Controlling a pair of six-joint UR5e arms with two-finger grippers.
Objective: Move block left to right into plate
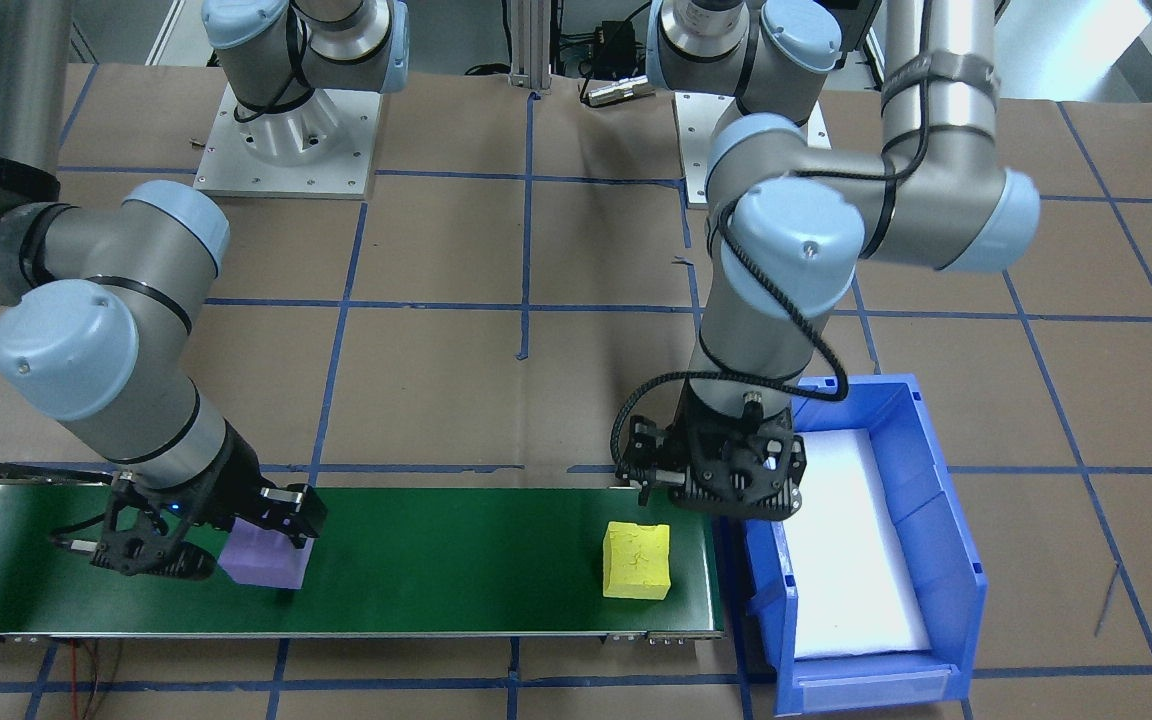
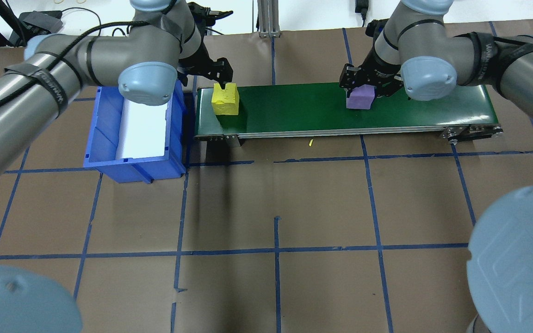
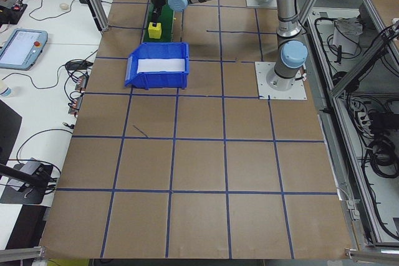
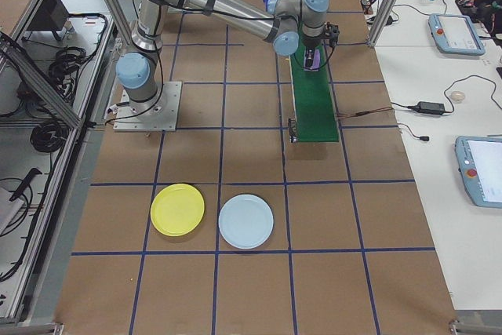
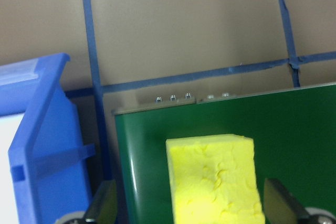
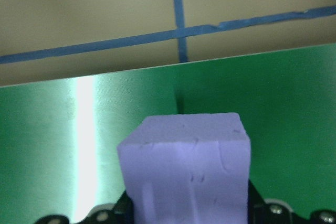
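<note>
A purple block [image 1: 264,560] is over the green conveyor belt [image 1: 436,560], toward its end on the robot's right. My right gripper [image 2: 361,90] is shut on it, and in the right wrist view the block [image 6: 184,166] fills the space between the fingers. A yellow block [image 2: 225,99] rests on the belt's other end. My left gripper [image 2: 222,83] hovers over it, open, its fingers [image 5: 105,205] standing wider than the block [image 5: 212,179]. The yellow plate [image 4: 177,209] lies on the brown table, far from both arms, and shows only in the exterior right view.
A blue bin [image 2: 132,129] with a white liner stands just off the belt's end by the left gripper. A pale blue plate [image 4: 245,221] lies beside the yellow one. Blue tape lines grid the brown table. Benches with cables and tablets line the far side.
</note>
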